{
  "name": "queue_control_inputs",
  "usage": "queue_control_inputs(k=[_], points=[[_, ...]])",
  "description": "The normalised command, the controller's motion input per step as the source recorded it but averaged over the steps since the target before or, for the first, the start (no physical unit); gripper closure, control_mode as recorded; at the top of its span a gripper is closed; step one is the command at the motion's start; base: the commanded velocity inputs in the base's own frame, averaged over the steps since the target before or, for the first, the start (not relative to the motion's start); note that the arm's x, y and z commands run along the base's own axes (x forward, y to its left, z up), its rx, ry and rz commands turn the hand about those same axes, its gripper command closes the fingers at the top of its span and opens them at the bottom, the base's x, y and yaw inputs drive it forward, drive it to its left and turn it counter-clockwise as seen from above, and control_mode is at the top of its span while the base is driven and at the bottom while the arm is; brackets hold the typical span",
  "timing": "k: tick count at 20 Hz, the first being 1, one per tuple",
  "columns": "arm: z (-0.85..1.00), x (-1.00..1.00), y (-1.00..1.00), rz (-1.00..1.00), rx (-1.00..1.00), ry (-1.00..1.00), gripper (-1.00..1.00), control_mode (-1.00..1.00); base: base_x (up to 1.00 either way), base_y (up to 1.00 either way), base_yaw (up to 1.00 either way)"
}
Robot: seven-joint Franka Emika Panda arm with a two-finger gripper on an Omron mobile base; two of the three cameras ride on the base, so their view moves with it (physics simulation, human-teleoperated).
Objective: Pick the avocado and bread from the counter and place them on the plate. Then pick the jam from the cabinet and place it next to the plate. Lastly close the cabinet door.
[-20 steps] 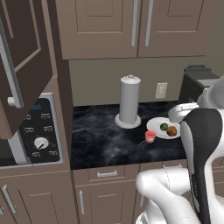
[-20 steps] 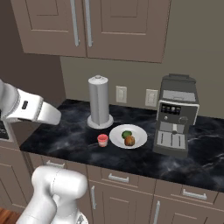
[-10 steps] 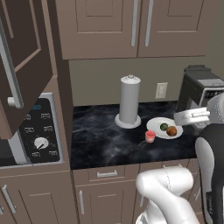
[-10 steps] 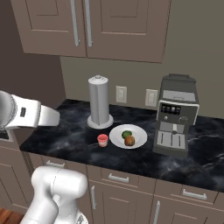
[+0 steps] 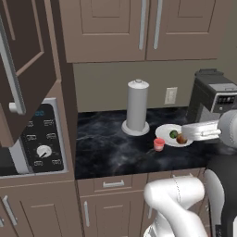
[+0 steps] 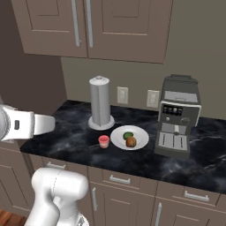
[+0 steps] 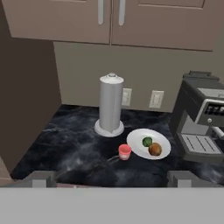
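Seeing avocado [image 7: 147, 141] and bread [image 7: 154, 149] on plate [image 7: 138, 148], jam [image 7: 124, 152] just beside it on worktop [image 7: 74, 148]. My tool [image 7: 111, 178] spread wide, holding nothing. Cabinet door [image 5: 21, 74] open.

Soft even rendered light, sharp, faint shadows
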Motion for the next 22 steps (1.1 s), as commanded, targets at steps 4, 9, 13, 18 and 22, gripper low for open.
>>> queue_control_inputs(k=[4, 9, 13, 18, 22], points=[[0.00, 0.00, 0.00, 0.00, 0.00, 0.00, -1.00, 1.00, -0.43, 0.13, 0.00], [0.00, 0.00, 0.00, 0.00, 0.00, 0.00, -1.00, 1.00, -0.61, 0.12, 0.00], [0.00, 0.00, 0.00, 0.00, 0.00, 0.00, -1.00, 1.00, -0.74, 0.26, 0.00], [0.00, 0.00, 0.00, 0.00, 0.00, 0.00, -1.00, 1.00, -0.21, 0.66, 0.00], [0.00, 0.00, 0.00, 0.00, 0.00, 0.00, -1.00, 1.00, -0.02, 0.98, 0.00]])
